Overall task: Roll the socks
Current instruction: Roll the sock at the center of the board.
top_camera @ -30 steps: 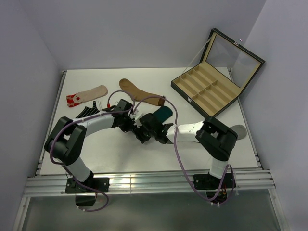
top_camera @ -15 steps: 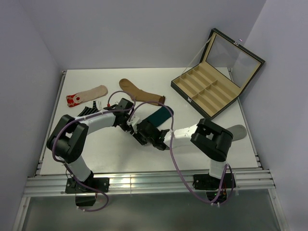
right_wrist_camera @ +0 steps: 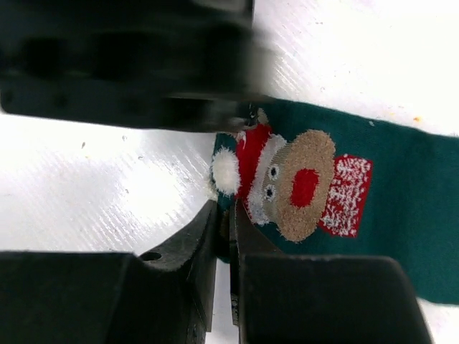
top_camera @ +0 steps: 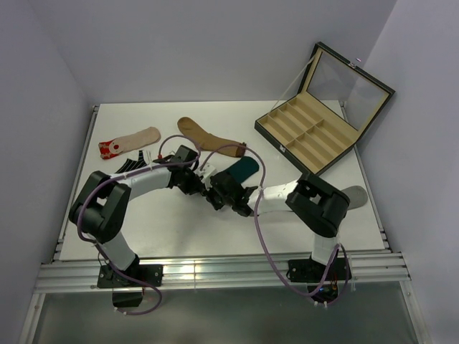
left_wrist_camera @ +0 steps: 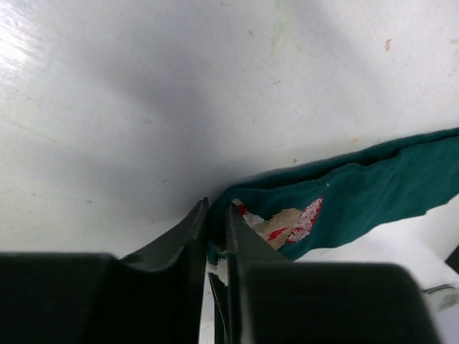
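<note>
The dark teal sock (top_camera: 242,170) with a reindeer picture (right_wrist_camera: 301,175) lies flat mid-table. Both grippers meet at its near-left end. In the left wrist view my left gripper (left_wrist_camera: 217,216) is slightly open at the sock's folded edge (left_wrist_camera: 344,197). My right gripper (right_wrist_camera: 228,215) is shut on the same end, just below the reindeer's white pompom. From above, the left gripper (top_camera: 203,180) and right gripper (top_camera: 217,197) sit tip to tip and hide that end of the sock.
A brown sock (top_camera: 208,138) lies behind the grippers. At the far left are a beige red-toed sock (top_camera: 129,142) and a black white-striped sock (top_camera: 130,166). A grey sock (top_camera: 356,195) shows behind the right arm. An open compartment box (top_camera: 308,132) stands at the back right.
My right gripper has gone from open to shut on the teal sock's end, shifting a little. The left gripper stays at that end.
</note>
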Tool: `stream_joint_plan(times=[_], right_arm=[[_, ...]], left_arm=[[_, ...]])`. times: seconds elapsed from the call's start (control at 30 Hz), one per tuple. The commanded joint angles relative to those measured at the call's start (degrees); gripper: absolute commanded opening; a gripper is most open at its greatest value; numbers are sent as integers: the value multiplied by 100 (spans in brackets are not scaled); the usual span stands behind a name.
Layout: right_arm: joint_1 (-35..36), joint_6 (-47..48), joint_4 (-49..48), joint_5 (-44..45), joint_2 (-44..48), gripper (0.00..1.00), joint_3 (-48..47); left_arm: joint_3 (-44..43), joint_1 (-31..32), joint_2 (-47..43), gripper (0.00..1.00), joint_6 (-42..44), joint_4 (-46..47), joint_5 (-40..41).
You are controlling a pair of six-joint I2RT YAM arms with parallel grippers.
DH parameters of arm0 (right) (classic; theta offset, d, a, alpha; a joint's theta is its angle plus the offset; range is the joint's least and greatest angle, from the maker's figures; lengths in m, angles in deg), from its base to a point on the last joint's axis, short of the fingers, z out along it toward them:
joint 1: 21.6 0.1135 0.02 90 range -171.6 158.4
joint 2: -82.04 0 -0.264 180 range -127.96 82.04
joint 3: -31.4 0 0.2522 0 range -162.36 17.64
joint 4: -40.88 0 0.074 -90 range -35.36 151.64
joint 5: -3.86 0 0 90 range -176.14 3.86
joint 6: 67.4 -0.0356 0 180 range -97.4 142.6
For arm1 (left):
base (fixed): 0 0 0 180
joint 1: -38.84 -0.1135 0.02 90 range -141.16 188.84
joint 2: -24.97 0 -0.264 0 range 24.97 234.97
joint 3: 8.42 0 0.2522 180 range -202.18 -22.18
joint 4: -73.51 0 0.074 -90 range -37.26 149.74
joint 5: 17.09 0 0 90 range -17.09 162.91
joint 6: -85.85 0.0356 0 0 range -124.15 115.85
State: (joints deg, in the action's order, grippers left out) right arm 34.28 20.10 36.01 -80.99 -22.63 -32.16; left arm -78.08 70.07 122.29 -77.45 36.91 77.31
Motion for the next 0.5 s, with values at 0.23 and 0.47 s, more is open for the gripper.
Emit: stream_joint_plan(times=[0.23, 0.47], right_arm=[[-1324, -1278, 431, -2930, 34, 0, -161], [-2105, -2341, -138, -4196, -256, 0, -4]], left_arm=[[509, -81, -881, 43, -405, 709, 245], [949, -81, -1338, 53, -247, 1263, 106]])
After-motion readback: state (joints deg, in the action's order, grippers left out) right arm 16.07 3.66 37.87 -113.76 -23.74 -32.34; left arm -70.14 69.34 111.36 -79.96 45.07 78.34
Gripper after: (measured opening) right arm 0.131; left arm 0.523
